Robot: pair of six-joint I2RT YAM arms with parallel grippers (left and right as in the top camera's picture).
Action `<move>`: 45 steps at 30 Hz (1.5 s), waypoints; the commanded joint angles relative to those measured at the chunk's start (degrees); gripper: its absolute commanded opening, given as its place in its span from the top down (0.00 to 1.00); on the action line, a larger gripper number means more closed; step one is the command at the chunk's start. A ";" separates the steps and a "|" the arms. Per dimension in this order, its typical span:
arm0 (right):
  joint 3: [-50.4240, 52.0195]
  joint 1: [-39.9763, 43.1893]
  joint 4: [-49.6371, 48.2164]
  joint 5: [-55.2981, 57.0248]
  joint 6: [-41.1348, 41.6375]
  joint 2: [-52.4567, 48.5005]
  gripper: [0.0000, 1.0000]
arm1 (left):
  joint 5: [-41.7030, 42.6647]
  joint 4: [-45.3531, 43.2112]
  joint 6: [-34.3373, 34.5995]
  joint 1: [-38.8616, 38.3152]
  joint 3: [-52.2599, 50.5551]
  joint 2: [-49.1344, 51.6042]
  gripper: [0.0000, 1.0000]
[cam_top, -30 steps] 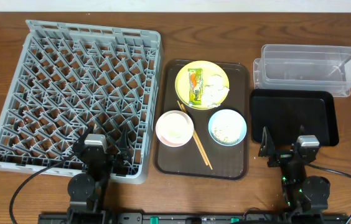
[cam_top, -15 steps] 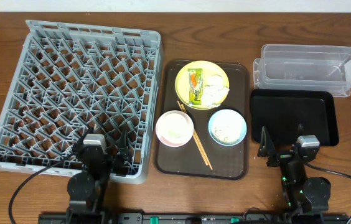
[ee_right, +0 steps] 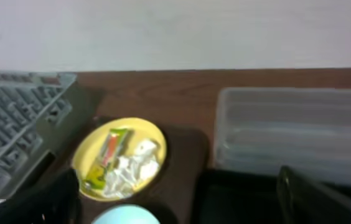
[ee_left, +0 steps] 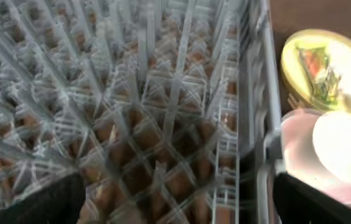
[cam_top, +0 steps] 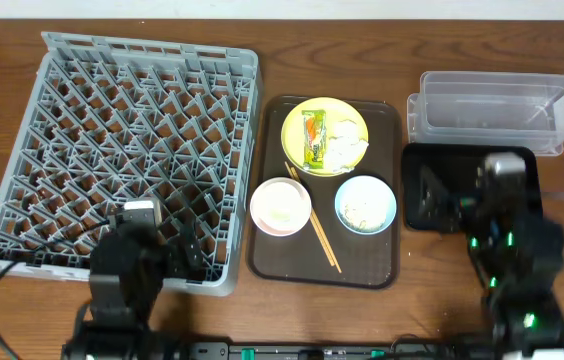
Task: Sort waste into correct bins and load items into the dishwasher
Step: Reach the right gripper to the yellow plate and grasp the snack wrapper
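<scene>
Grey rack (cam_top: 142, 140): left side of the desk (cam_top: 342, 50), the largest item on it.
Left hand (ee_left: 178, 190): fingers spread wide with nothing between them, over the rack's near right corner.
Right hand (ee_right: 175, 196): fingers spread wide with nothing between them, over the black tray (cam_top: 457, 160); blurred from overhead.
Brown serving tray (cam_top: 382, 265): between rack and bins; carries all the tableware.
Yellow plate (cam_top: 297, 120): far end of that tray; holds the snack wrapper (cam_top: 313, 138) on its left, with crumpled paper (cam_top: 344, 146) touching it on the right.
Pink bowl (cam_top: 258, 195): near left of the serving tray; white cup (ee_left: 346, 146) sits inside.
Blue bowl (cam_top: 342, 205): near right; rice scraps (cam_top: 365, 210) in it.
Chopsticks (cam_top: 322, 240): flat between the bowls, angled toward the near edge.
Clear tub (cam_top: 497, 110): far right of the desk; the black tray lies just nearside of it.
Overhead only: I get the chopsticks and scraps here.
Left wrist only: I read the cup as a separate white disc against the pink.
Right wrist only: pale wall (ee_right: 163, 31) behind the desk.
</scene>
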State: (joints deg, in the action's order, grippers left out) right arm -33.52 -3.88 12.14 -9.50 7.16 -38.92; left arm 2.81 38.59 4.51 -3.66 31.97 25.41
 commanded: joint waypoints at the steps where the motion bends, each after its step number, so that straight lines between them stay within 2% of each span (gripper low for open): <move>1: -14.23 -0.33 5.81 -8.96 -5.01 -14.03 0.01 | -0.72 4.66 0.48 -0.17 7.37 7.23 0.04; 6: -31.95 -2.08 17.57 -14.47 -10.34 -30.71 0.01 | -0.74 6.21 0.48 -0.17 9.73 11.02 0.04; 10: -45.24 -6.21 30.91 -14.29 -19.02 -42.60 0.01 | -0.72 6.21 0.48 -0.17 9.73 11.28 0.04; 13: -49.90 -7.56 32.20 -14.88 -20.15 -48.11 0.01 | -0.74 6.16 0.48 -0.17 9.75 11.28 0.04; 18: -50.64 -9.60 19.74 -24.00 -8.52 -54.10 0.01 | -0.72 6.16 0.48 -0.17 9.73 11.28 0.04; 20: -50.64 -11.63 15.52 -21.05 -6.23 -56.81 0.08 | -0.74 6.16 0.48 -0.17 9.73 11.28 0.04; 22: -50.64 -14.29 13.77 -13.84 -3.28 -59.78 0.10 | -0.74 6.19 0.48 -0.17 9.73 11.28 0.04; 25: -50.64 -17.97 13.55 -4.81 -1.81 -63.98 0.12 | -0.74 6.16 0.48 -0.17 9.73 11.28 0.04; 28: -50.64 -21.70 13.77 4.46 0.63 -68.78 0.23 | -0.74 6.19 0.48 -0.17 9.73 11.28 0.04; 30: -50.64 -23.71 13.90 9.29 4.07 -71.63 0.23 | -0.74 6.19 0.48 -0.17 9.73 11.28 0.04; 36: -50.64 -27.41 13.55 13.97 10.84 -78.18 0.22 | -0.72 6.19 0.48 -0.17 9.73 11.28 0.04; 45: -50.62 -28.30 14.86 15.26 14.27 -82.20 0.26 | -0.74 6.23 0.48 -0.17 9.73 11.28 0.04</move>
State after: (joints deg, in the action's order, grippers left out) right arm -83.55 -31.53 26.74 3.99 18.92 -119.46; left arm 2.59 44.77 4.51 -3.66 40.51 36.64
